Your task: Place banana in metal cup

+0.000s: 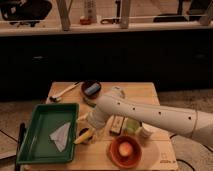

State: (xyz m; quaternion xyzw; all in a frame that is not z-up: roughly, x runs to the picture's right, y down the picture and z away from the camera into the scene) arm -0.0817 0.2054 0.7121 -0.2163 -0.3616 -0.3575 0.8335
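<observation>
The yellow banana (85, 136) lies tilted just right of the green tray, below the end of my arm. It rests on or in a dark round shape that I cannot make out. My gripper (86, 121) is at the end of the white arm, right above the banana and close to it.
A green tray (30, 145) with a white paper stands at the left. A dark bowl (91, 89) and a white utensil (62, 93) are at the back. An orange bowl (125, 151), a snack bar (117, 124) and a white cup (145, 131) are under the arm.
</observation>
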